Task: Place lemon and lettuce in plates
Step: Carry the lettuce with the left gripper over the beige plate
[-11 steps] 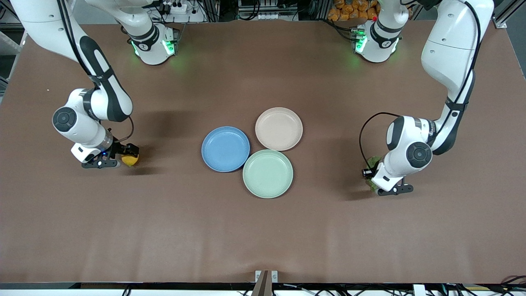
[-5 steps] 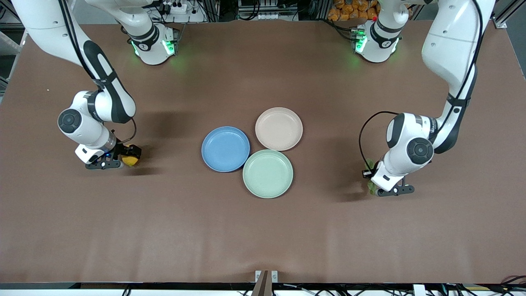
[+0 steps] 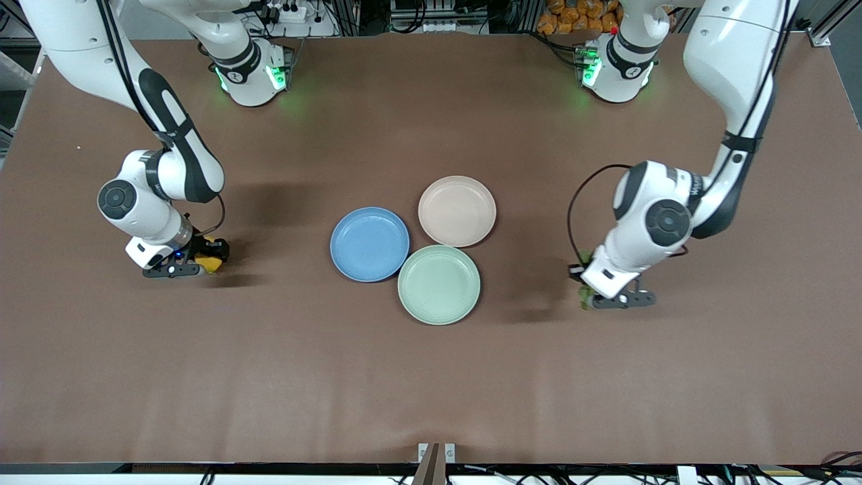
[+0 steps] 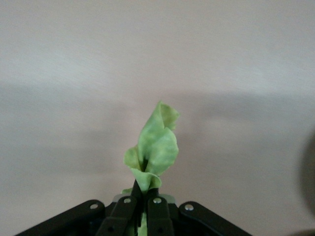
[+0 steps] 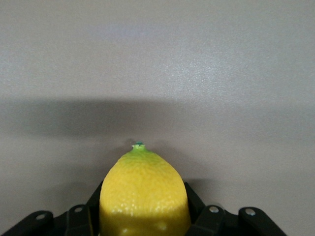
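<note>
Brown matting covered the worktop (image 3: 431, 377), with both arm bases along one edge and three plates clustered at its middle: a blue plate (image 3: 370, 243), a beige plate (image 3: 456, 210) and a mint plate (image 3: 438, 283), each touching its neighbours and all bare. The step in hand was judged to be the pick-up of the lemon and the carrying of the lifted lettuce inward, with neither yet carried to a plate. The right tool (image 3: 195, 259) sat low at the worktop toward the right arm's end, well apart from the plates, its fingers closed on the lemon (image 3: 211, 263); in the right wrist view the lemon (image 5: 142, 194) filled the gap between the fingers, its green tip pointing away from the wrist. The left tool (image 3: 592, 296) was toward the left arm's end, its fingers pinched together on the stem end of the lettuce (image 3: 584, 296); in the left wrist view the lettuce (image 4: 155, 147) stood out from the closed fingertips, the leaf curled and free of the worktop surface. The next move would call for lifting the lemon clear and carrying each item inward, lemon likely to the blue plate and lettuce to the beige plate, avoiding the mint plate. A thin pinch on the leaf could slip during travel.
</note>
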